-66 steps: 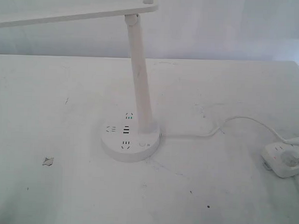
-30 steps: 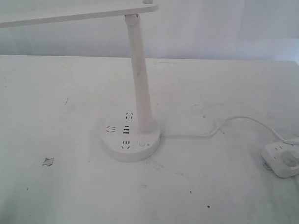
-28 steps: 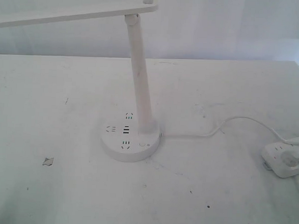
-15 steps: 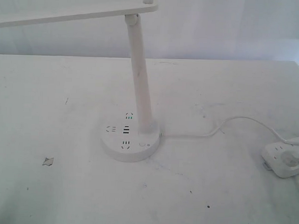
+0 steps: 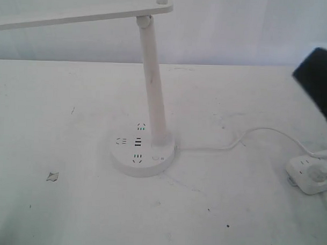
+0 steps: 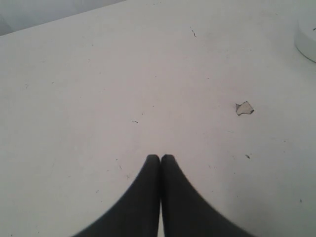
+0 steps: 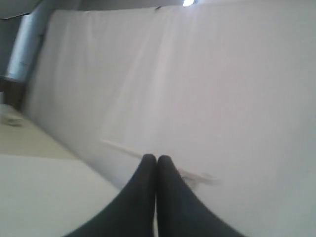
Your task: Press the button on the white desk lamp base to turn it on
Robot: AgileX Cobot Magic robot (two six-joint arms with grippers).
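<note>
The white desk lamp base (image 5: 142,154) is a round flat disc in the middle of the table, with dark socket slots, a slim stem (image 5: 154,90) and a long flat head (image 5: 76,14) reaching left. The button (image 5: 156,158) is a small round ring on the disc's front right. A dark blurred part of the right arm (image 5: 319,79) shows at the exterior view's right edge, far from the base. My right gripper (image 7: 157,159) is shut and empty, with the lamp head (image 7: 128,148) faint beyond it. My left gripper (image 6: 160,158) is shut and empty over bare table; the base rim (image 6: 307,42) shows at a corner.
A white cord (image 5: 260,134) runs from the base to a small white power strip (image 5: 310,176) at the right edge. A small chipped spot (image 5: 53,176) marks the table at front left, also seen in the left wrist view as a chip (image 6: 244,108). A white backdrop stands behind the table.
The right arm has come into the exterior view at the upper right edge, where nothing showed before. The lamp, cord and power strip have not moved.
</note>
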